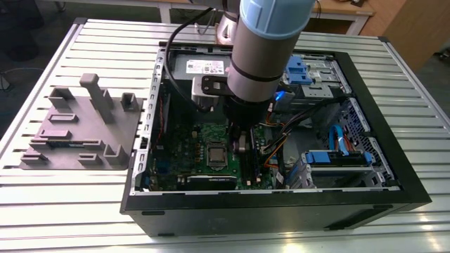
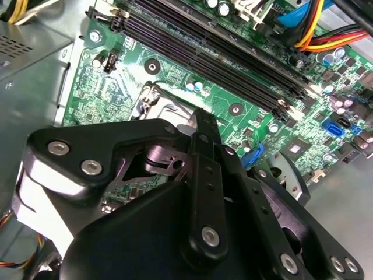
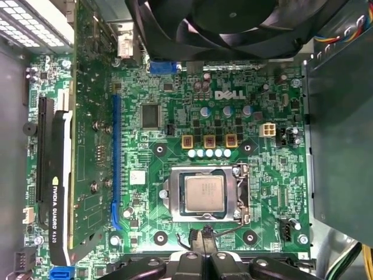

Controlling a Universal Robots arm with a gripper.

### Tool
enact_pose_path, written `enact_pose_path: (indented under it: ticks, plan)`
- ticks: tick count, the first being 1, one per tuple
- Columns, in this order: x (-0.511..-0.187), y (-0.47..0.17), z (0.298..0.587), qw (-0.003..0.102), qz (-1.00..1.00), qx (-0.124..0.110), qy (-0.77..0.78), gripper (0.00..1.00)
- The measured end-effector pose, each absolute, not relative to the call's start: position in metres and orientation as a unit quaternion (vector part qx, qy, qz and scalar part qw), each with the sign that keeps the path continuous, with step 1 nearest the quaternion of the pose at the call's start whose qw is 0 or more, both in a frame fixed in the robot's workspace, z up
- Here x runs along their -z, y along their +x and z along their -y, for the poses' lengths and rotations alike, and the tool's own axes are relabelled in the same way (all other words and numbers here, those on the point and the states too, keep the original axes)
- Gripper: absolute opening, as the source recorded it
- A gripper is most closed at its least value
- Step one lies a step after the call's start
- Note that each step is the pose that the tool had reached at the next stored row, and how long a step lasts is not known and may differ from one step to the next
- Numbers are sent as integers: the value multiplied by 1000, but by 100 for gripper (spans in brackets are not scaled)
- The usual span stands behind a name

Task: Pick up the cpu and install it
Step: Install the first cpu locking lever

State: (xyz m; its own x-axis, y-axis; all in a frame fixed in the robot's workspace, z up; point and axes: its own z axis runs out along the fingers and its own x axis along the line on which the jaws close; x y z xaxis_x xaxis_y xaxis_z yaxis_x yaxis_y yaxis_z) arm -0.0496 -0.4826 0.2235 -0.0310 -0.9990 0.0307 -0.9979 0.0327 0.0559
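One cpu (image 3: 204,193) sits in its socket (image 3: 205,197), pincer (image 3: 201,240) near.

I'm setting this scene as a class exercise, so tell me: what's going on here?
A robot arm reaches down into an open computer case on a slatted table. Its gripper hangs just above the green motherboard. The cpu already lies in its socket, and the gripper is beside it, not holding it.
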Motion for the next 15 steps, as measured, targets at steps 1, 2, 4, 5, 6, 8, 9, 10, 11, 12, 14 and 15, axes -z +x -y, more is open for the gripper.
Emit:
enact_pose_path:
  ticks: [1, 2, 4, 5, 6, 8, 9, 10, 11, 12, 14, 15]
  plan:
    - [-223, -50, 483, 30, 717, 9, 696, 10]
    - [-223, -50, 483, 30, 716, 9, 697, 10]
    - [-223, -50, 485, 29, 715, 8, 699, 10]
    - [-223, -50, 485, 29, 714, 8, 699, 10]
    - [-222, -50, 486, 29, 713, 8, 700, 10]
    - [-221, -50, 488, 29, 712, 8, 702, 10]
    - [-220, -50, 488, 29, 711, 8, 703, 10]
    - [-219, -50, 489, 29, 710, 8, 704, 10]
    - [-218, -50, 489, 29, 708, 8, 705, 10]
    - [-218, -50, 489, 29, 707, 8, 707, 10]
    - [-217, -50, 490, 28, 703, 6, 710, 10]
    - [-217, -50, 491, 28, 702, 6, 712, 10]
